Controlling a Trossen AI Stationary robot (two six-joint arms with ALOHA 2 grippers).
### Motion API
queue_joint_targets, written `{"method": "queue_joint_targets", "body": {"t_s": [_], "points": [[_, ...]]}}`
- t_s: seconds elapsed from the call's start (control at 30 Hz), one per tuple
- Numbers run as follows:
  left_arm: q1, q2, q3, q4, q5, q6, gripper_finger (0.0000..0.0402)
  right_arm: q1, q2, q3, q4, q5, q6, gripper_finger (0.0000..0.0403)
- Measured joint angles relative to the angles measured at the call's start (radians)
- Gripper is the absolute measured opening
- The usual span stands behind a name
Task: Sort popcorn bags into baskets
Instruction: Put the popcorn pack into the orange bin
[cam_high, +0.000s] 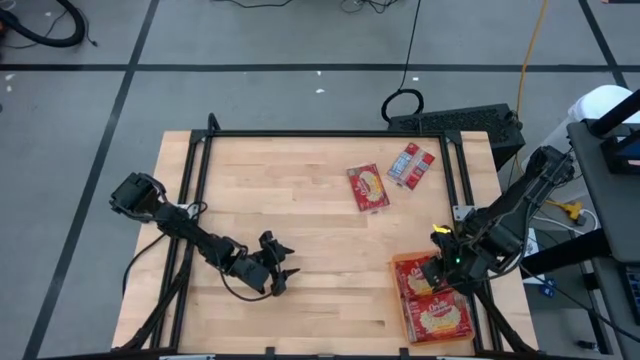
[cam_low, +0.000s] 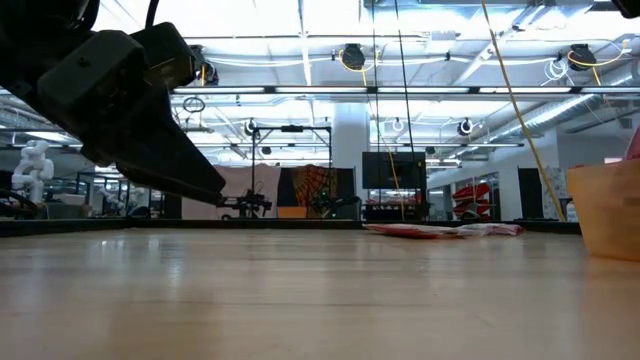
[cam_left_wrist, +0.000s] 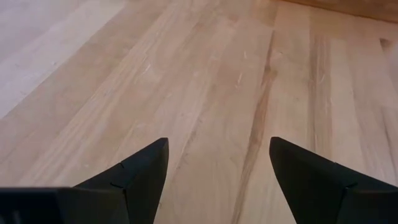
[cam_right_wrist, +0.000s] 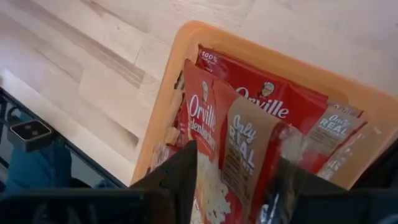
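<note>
1. Red popcorn bag (cam_right_wrist: 233, 155) stands between the right gripper's (cam_right_wrist: 236, 186) fingers, which are opening, over the orange basket (cam_high: 398, 300) at the table's near right corner.
2. Two more bags (cam_high: 368, 187) lie far on the table, well apart from the basket.
3. I judge it best to lower the bag flat onto the pile while releasing.
4. Left gripper (cam_high: 283, 262) waits with its fingers apart over bare wood.

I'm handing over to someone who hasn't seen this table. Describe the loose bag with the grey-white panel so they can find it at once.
On the wooden table, look to the far right part, away from the orange basket. Two popcorn bags lie flat there side by side, apart. It is the bag nearer the right edge, red with grey-white panels; its neighbour shows a yellow-cream picture.
</note>
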Motion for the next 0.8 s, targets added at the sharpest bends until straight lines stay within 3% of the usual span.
{"method": "queue_joint_targets", "body": {"t_s": [0.3,0.67,0.8], "points": [[0.025,0.0,0.0,0.0,0.0,0.003,0.0282,-0.053,0.0,0.0,-0.114,-0.003,-0.003,0.0139],[0.079,0.0,0.0,0.0,0.0,0.006,0.0282,-0.207,0.0,0.0,-0.268,-0.186,-0.091,0.0139],[0.107,0.0,0.0,0.001,0.002,0.033,0.0282,-0.261,0.0,0.0,-0.324,-0.18,-0.128,0.0139]]}}
